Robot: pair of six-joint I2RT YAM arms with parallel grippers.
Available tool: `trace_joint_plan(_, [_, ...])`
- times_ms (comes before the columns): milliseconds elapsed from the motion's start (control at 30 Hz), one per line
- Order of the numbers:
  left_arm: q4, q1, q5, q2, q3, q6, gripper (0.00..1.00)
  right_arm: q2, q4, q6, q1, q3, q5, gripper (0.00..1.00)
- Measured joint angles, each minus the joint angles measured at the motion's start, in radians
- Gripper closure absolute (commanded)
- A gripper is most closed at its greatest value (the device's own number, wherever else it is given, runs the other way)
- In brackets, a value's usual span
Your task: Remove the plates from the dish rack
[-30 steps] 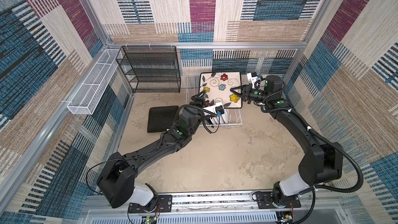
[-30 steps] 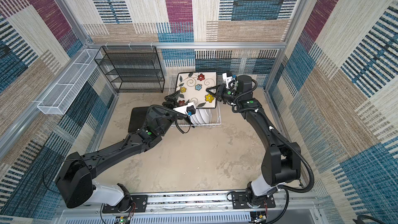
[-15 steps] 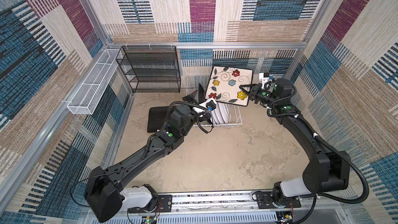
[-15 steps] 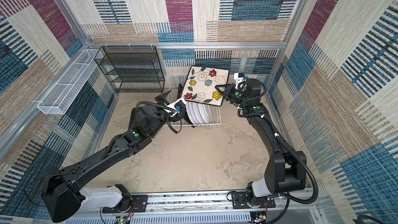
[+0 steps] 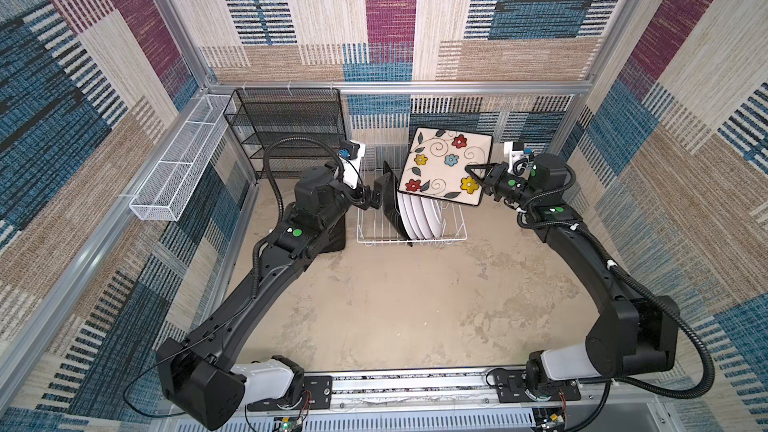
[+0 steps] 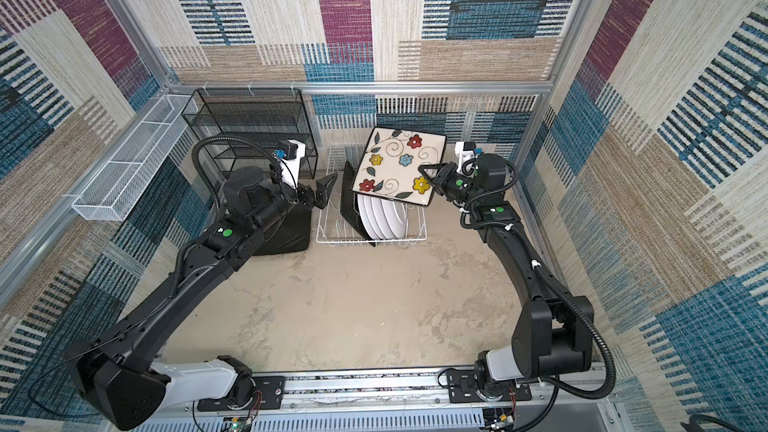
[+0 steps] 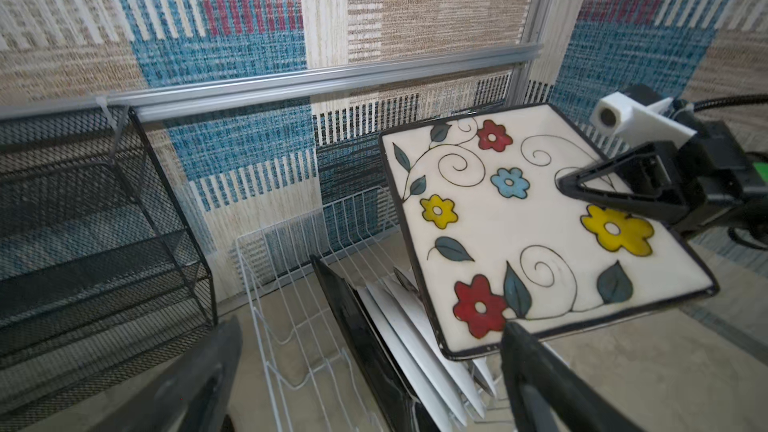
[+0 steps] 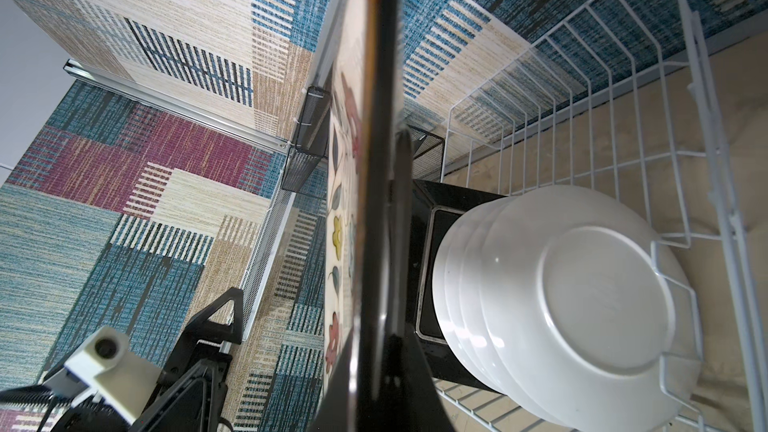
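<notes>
The left jaws are being drawn back off the dish rack (image 5: pixel 374 239), wide apart; the flowered plate (image 5: pixel 440 172) is being kept clamped in the right jaws.

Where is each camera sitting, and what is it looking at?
Top views: high over the arms' bases, looking down at the whole table; the left arm and right arm show whole.
Left wrist: on the left arm, facing the flowered plate above the rack; the open left jaws show.
Right wrist: on the right arm, looking along that plate's edge into the rack at white plates; the right jaws, shut on it, barely show.
Shared: every view has the flowered plate; each wrist view catches the other arm's camera.
</notes>
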Motion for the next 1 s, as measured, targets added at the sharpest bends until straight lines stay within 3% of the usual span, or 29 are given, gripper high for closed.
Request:
trace_joint_plan(233, [-0.145, 0.084, 0.199, 0.163, 0.209, -0.257, 0.01, 0.01, -0.008, -0.038, -0.001, 0.016, -0.026, 1.0])
trace_joint_plan(533, [-0.309, 0.091, 0.439, 0.395, 0.4, -0.44, 0.01, 0.056, -0.032, -0.084, -0.001, 0.055, -0.098, 1.0])
trace_joint_plan(833, [-0.24, 0.084, 0.664, 0.516, 0.41, -0.594, 0.07, 0.078, -0.038, -0.103, -0.001, 0.059, -0.152, 1.0])
trace_joint_plan(1000, [-0.198, 0.064, 0.726, 0.554, 0.42, -0.625, 0.18, 0.088, -0.038, -0.105, -0.001, 0.059, -0.182, 1.0])
